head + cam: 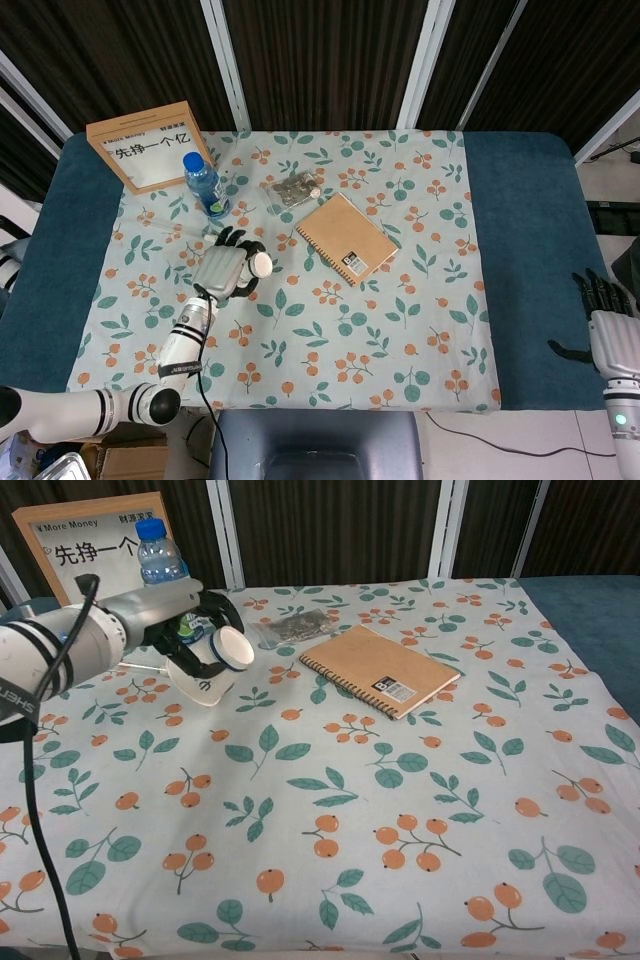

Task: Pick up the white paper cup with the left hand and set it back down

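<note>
My left hand (226, 272) (190, 640) grips the white paper cup (218, 665) (256, 267) and holds it lifted off the floral tablecloth, tilted on its side with its round end toward the chest camera. The fingers wrap around the cup's body, which is mostly hidden in the head view. My right hand (606, 325) hangs off the table's right edge with its fingers spread and nothing in it.
A blue-capped water bottle (205, 186) (160, 568) stands just behind the left hand. A framed sign (145, 146) stands further back and left; a clear bag of small items (292, 189) and a brown spiral notebook (347, 238) lie further back and right.
</note>
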Robot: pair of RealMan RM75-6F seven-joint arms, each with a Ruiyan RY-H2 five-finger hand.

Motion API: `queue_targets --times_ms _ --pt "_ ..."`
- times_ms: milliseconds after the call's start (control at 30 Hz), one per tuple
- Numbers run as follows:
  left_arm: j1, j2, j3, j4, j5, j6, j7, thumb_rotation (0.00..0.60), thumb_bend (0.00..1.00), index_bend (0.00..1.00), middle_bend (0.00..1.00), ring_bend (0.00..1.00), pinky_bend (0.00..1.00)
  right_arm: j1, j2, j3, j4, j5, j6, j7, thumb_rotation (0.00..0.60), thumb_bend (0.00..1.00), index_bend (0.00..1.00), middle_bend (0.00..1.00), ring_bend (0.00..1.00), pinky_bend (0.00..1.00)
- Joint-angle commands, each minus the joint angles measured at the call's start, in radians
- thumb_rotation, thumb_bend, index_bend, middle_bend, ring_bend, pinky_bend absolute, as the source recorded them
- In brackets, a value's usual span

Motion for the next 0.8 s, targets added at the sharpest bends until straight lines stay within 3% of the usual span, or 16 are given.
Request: queue_targets --times_ms 33,267,567,800 --pt "0.148 0.004 -0.021 0.104 0.220 -0.062 -0.415 0.600 0.39 0.50 0.44 0.09 0.00 0.001 0.000 0.000 -0.004 -0.001 0.000 -0.005 0.600 0.07 0.00 0.00 0.00 0.00" --pt "0.218 -0.053 -0.019 0.232 0.342 -0.065 -0.715 0.600 0.39 0.52 0.46 0.09 0.00 0.004 -0.005 -0.008 -0.016 -0.007 -0.004 -0.020 0.600 0.07 0.00 0.00 0.00 0.00" --pt "0.272 -0.168 -0.016 0.384 0.409 -0.023 -0.886 0.600 0.39 0.52 0.46 0.09 0.01 0.004 0.011 -0.002 -0.032 -0.006 0.001 -0.013 0.600 0.07 0.00 0.00 0.00 0.00" --pt "0.277 -0.187 -0.007 0.423 0.458 -0.040 -0.938 0.600 0.39 0.42 0.36 0.05 0.01 0.003 0.001 -0.013 -0.020 -0.004 -0.011 -0.013 0.600 0.07 0.00 0.00 0.00 0.00"
